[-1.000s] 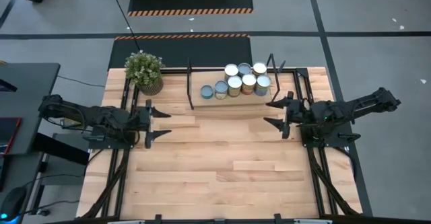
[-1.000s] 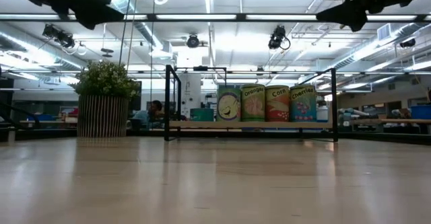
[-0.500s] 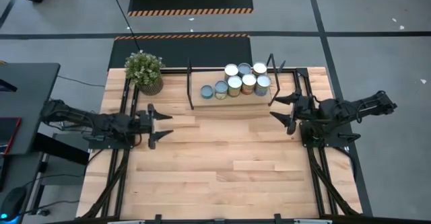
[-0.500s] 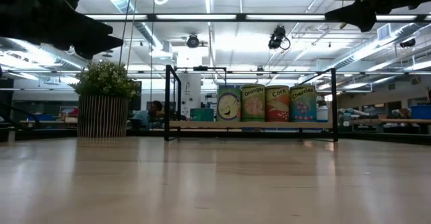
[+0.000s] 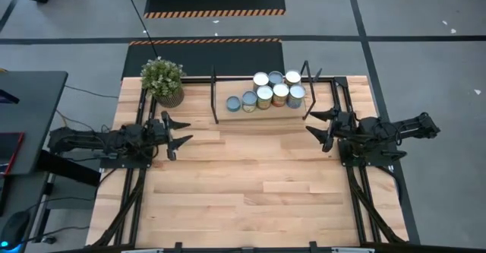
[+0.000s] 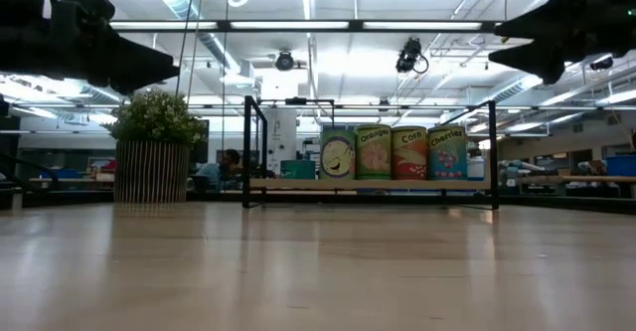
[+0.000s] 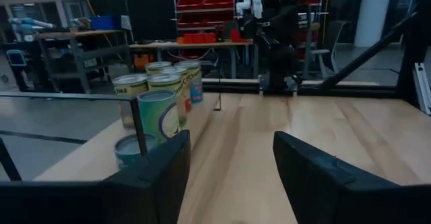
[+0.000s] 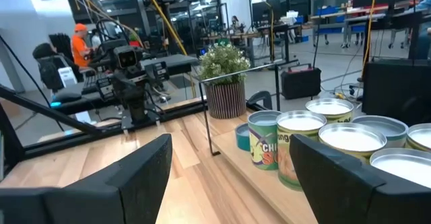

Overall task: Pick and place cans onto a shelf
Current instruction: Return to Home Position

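Note:
Several cans point(image 5: 272, 90) with silvery tops stand upright in a cluster on the shelf point(image 5: 228, 113), a light-wood board with thin black posts at the table's far middle. They also show in the low view point(image 6: 393, 152), the left wrist view point(image 7: 161, 109) and the right wrist view point(image 8: 323, 136). My left gripper point(image 5: 182, 131) is open and empty over the table's left part, left of the shelf. My right gripper point(image 5: 313, 121) is open and empty just right of the shelf's right posts. Both hang above the tabletop in the low view.
A potted green plant point(image 5: 162, 80) stands at the far left corner, beside the shelf's left posts point(image 5: 215, 93). Black frame rails point(image 5: 137, 185) run along the table's left and right sides. Bare plank tabletop point(image 5: 250, 185) lies between the arms toward the near edge.
My left gripper has come down toward the table and gone a little toward the far edge. My right gripper has also come down somewhat and gone slightly toward the far edge. The cans have kept still.

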